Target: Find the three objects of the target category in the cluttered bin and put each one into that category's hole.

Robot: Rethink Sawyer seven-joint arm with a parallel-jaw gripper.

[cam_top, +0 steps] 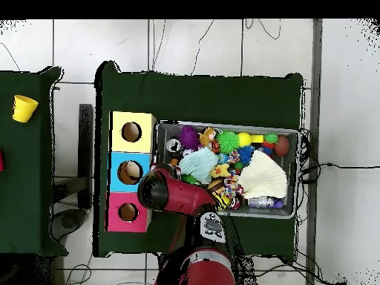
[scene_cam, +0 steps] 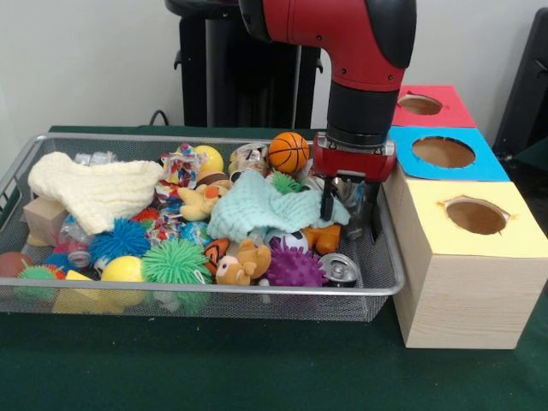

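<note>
Gripper (scene_cam: 351,210) hung low inside the wire bin (scene_cam: 387,287), at the end beside the yellow-topped box (scene_cam: 473,257); its two dark fingers (scene_cam: 326,205) stood apart with a clear plastic bottle between them, just above the mint cloth (scene_cam: 257,210). An orange plush toy (scene_cam: 322,239) and a silver can (scene_cam: 341,271) lay below it. The basketball (scene_cam: 288,151) sat behind the cloth. Blue hole (scene_cam: 443,151) and red hole (scene_cam: 419,104) lay beyond the yellow one (scene_cam: 476,215). Which category was wanted could not be told.

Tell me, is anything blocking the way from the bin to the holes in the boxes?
Nothing visible blocks the holes: the red, blue and yellow ones are open on top. Only the wire bin's wall stands between.
</note>
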